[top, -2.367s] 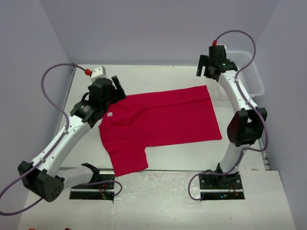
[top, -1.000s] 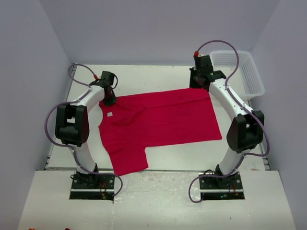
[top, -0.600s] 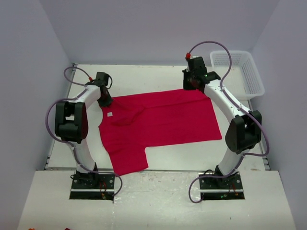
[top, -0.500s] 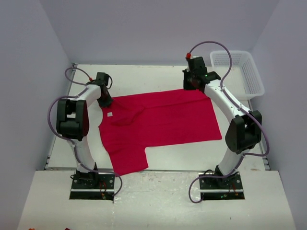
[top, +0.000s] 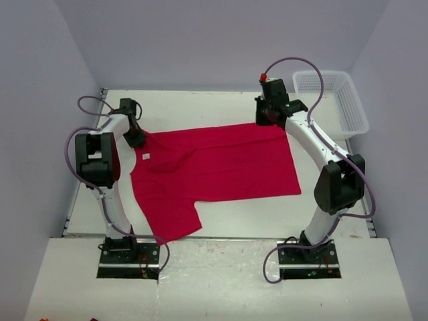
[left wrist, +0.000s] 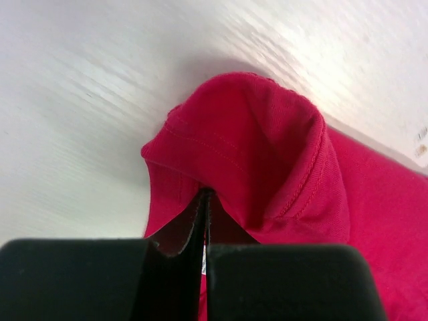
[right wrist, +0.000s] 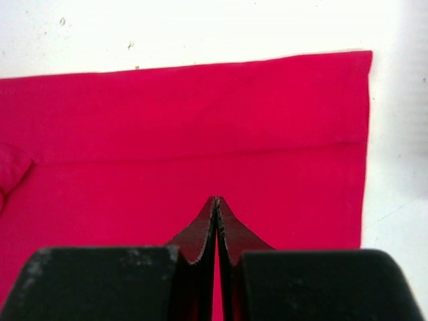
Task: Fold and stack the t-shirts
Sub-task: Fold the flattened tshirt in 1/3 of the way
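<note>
Left claw first: its fingers are pressed together on a bunched shoulder of the red t-shirt. The cloth is humped up just ahead of the tips, with a stitched seam curling over them. Our right claw is pressed shut too, tips well above the shirt near its far edge (no cloth sits between those fingers).

From the left claw, the shirt runs across to the right claw and back towards our bases, mostly flat on the table. The white neck label lies just on the near side of the left claw. The basket stands out past the right claw, apart from the shirt.

We judge the step in hand to be squaring the shirt up for its first fold, with the task barely begun. To do it well, we should first lower the right claw and grip the hem with it. Then both claws should lift together, level and only just clear of the table, with the far edge taut between them. A one-sided pull would likely drag the shirt askew or wrinkle it.
</note>
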Motion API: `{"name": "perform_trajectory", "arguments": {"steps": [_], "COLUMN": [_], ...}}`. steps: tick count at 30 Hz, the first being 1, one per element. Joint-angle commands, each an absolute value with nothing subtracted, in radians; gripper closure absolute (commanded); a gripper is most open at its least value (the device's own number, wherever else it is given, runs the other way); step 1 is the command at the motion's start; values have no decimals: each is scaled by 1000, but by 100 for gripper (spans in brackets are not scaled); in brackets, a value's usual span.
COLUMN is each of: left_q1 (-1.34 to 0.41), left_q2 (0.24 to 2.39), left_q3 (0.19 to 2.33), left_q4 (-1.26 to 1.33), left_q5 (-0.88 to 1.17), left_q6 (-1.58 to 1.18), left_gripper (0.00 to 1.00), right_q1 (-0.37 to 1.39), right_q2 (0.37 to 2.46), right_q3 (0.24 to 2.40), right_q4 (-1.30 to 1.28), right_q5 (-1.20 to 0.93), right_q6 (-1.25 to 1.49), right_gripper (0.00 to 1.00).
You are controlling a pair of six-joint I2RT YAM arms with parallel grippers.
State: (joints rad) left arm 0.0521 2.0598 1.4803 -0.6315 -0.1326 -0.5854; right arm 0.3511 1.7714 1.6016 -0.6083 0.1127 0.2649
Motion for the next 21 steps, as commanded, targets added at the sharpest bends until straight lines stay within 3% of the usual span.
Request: {"name": "perform_trajectory", "arguments": {"steps": [1, 8, 15, 18, 19, 21], "left_q1": [113, 130, 75, 55, 52, 43], "left_q2": [2132, 2161, 1923, 1846, 1829, 1781], "left_q3": [1511, 1595, 1525, 1532, 1539, 1545], "left_q4": [-649, -654, -620, -641, -659, -675], "left_q5": [-140, -75, -210, -259, -268, -273], "left_q6": [-552, -515, -517, -522, -522, -520], "left_gripper": [100, 100, 99, 95, 94, 93], "right_q1": [350, 365, 388, 425, 458, 501], "right_q2": [1756, 1802, 1815, 1836, 1870, 1911], "right_q3": [1628, 1651, 1660, 1698, 1745, 1793], "right_q4": [-589, -592, -577, -598, -624, -638], "right_q5": [124, 120, 75, 6, -70, -135], "right_q6": [275, 276, 275, 264, 258, 273], "right_gripper": [100, 100, 99, 76, 59, 45]}}
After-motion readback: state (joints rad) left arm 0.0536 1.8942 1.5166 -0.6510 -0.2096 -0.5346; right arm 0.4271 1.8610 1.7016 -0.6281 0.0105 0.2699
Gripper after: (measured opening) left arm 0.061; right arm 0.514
